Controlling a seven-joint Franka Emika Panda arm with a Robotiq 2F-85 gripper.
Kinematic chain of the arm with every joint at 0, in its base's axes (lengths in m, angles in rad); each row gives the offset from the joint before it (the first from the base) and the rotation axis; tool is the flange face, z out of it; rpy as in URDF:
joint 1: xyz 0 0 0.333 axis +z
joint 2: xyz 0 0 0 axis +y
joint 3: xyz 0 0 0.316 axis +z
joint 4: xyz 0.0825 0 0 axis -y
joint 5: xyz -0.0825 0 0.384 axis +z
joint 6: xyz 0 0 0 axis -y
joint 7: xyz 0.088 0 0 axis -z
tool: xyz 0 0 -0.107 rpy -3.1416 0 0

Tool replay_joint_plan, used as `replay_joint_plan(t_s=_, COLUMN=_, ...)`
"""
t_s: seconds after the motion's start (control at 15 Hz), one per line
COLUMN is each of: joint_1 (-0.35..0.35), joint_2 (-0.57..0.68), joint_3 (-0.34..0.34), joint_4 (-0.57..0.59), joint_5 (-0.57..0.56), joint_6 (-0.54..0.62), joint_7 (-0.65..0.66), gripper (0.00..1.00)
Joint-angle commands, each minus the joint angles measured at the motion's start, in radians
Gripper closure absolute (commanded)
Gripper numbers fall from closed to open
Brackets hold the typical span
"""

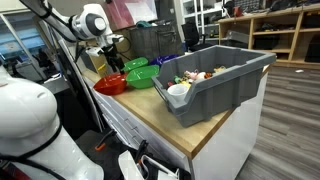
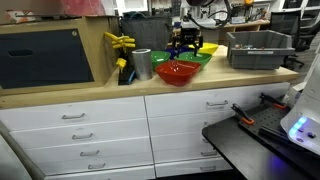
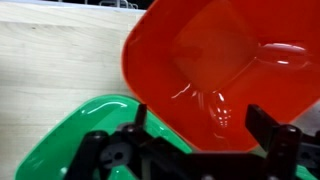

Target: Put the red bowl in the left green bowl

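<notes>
Wrist view: fingers (image 3: 268,125) spread apart above the red bowl (image 3: 200,65), which rests by the front edge of the tabletop (image 3: 60,50), beside a green bowl (image 3: 80,140). Closing off-centre could skid its glossy rim away.

I see big grey bin (image 1: 235,85) on wood counter (image 1: 150,118), small things inside. Silver cup (image 2: 142,64) just beside yellow thing (image 2: 120,42). White drawers (image 2: 90,130) under counter.

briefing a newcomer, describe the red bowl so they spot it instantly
Find the wooden countertop holding the big gray bin. Past the bin's end sits a bowl cluster; the red bowl is nearest the counter edge, its neighbours green bowls.
</notes>
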Motion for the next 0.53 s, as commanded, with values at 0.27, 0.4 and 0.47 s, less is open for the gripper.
replay_joint_plan(t_s=0.27, joint_1=0.071, joint_2=-0.031, joint_3=-0.027, joint_4=0.052, joint_5=0.044, joint_6=-0.133, joint_7=0.006, gripper=0.0)
replay_joint_plan(t_s=0.4, joint_1=0.068, joint_2=-0.057, joint_3=-0.032, joint_4=0.026, joint_5=0.034, joint_6=-0.177, joint_7=-0.008, gripper=0.0)
replay_joint_plan(t_s=0.47, joint_1=0.065, joint_2=-0.07, joint_3=-0.034, joint_4=0.011, joint_5=0.015, joint_6=-0.2, joint_7=-0.009, gripper=0.0)
